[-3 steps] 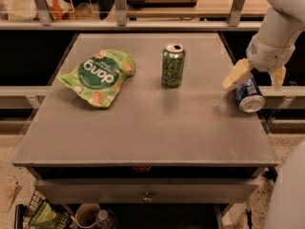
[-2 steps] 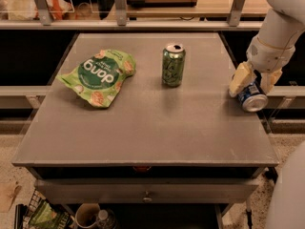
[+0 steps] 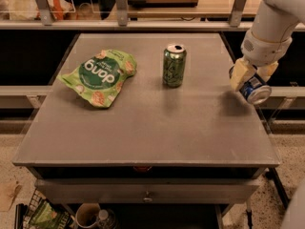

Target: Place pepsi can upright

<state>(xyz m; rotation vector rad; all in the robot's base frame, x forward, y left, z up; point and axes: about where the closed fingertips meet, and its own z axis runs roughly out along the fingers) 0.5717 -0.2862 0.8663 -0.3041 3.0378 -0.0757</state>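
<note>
- While the white arm (image 3: 272,20) slants down from the upper right, its gripper (image 3: 250,79) hangs at the table's (image 3: 143,128) right edge.
- Its cream fingers (image 3: 238,74) are clamped around the pepsi can (image 3: 256,90).
- The can is tilted, with one silver end facing the camera.

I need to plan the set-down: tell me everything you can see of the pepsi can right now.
The pepsi can is a blue aluminium can with a silver end, and that end is turned toward the camera. It is tilted, not upright, and clamped between the cream fingers of the tool, which hide most of its body. It hangs at the right edge of the table, seemingly lifted, with a shadow beneath it. Only the tool appears to touch it.
</note>
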